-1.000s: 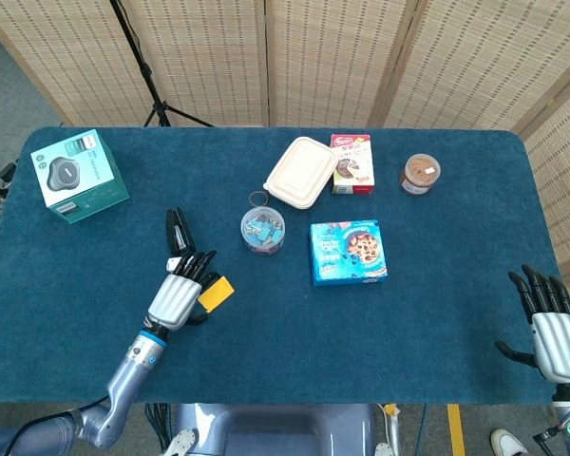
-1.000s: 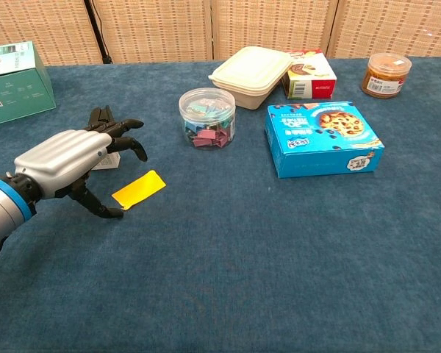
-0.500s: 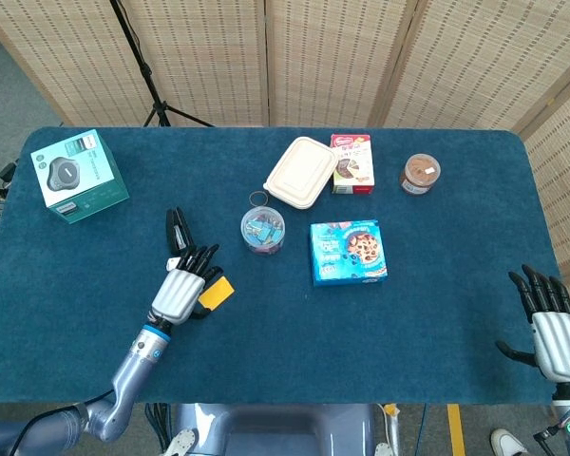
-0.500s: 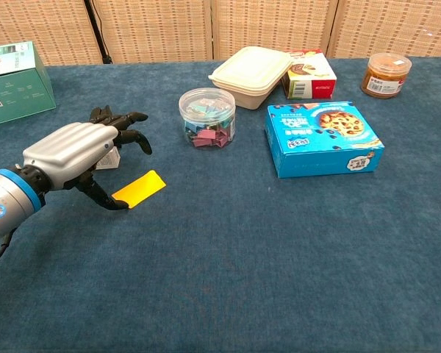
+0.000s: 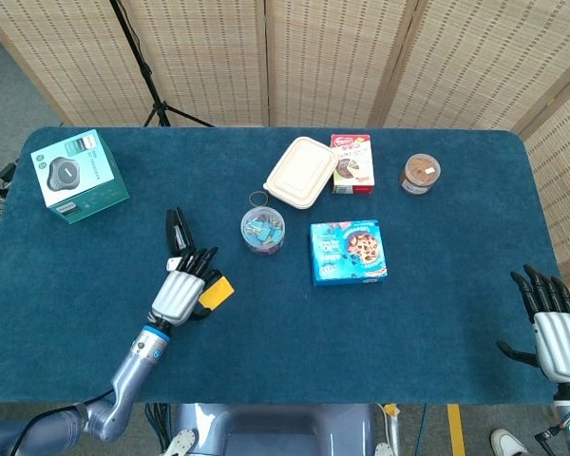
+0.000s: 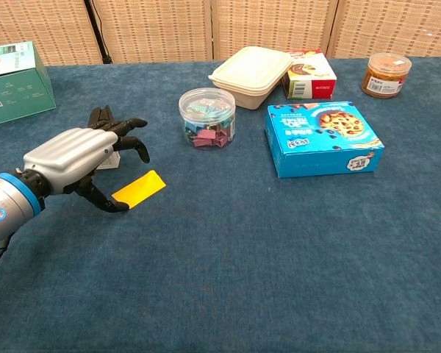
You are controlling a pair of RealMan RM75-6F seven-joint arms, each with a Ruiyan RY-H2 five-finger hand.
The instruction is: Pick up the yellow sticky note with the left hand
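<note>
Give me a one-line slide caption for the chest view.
Left hand poised with curled fingers beside the yellow sticky note lying flat on the blue table, not yet lifted.

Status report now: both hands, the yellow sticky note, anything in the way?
Left hand open beside yellow sticky note, note flat on table. Right hand open, idle. Black stapler close behind.

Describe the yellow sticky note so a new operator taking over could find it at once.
Start at the blue tablecloth and go to its left half, where the left hand hovers. The yellow sticky note lies flat on the cloth just by that hand's fingertips, in front of the clear tub of clips. It is the only flat, plain yellow slip; most other things on the table are boxes or containers.
</note>
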